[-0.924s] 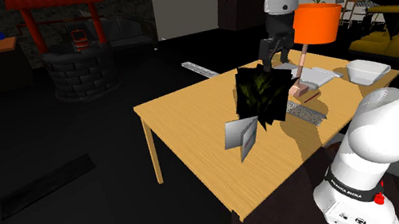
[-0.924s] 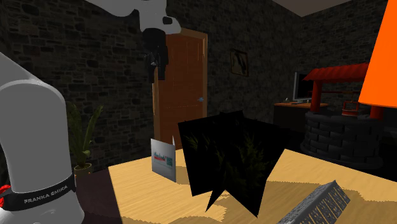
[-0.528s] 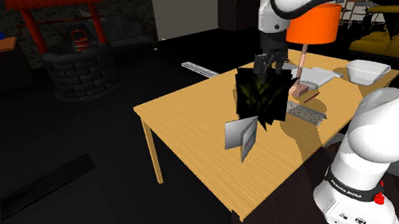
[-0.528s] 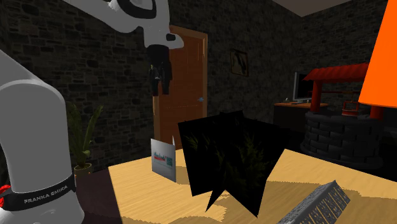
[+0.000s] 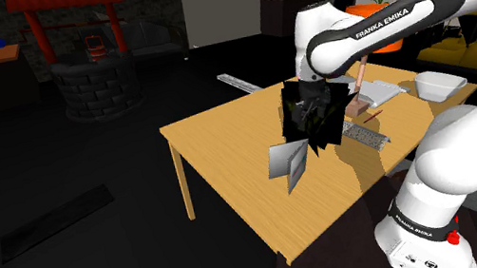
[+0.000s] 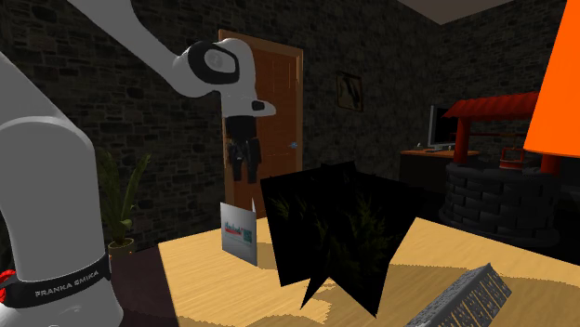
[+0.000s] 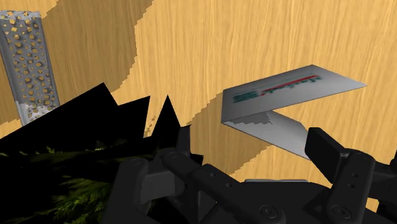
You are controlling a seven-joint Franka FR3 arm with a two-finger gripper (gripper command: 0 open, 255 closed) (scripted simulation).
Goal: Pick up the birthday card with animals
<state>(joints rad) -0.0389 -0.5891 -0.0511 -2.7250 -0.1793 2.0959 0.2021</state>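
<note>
On the wooden surface (image 5: 218,141), a folded grey birthday card (image 5: 288,161) stands tent-like just beside a black leafy object (image 5: 313,116). The wrist view shows the end effector's fingers (image 7: 332,151) spread wide, clasping nothing, and a perforated grater (image 7: 28,63). The second exterior view shows the end effector (image 6: 246,175) hanging point-down above the card. In the shoulder view it blends into the foliage, and the arm arches over from the stand.
</note>
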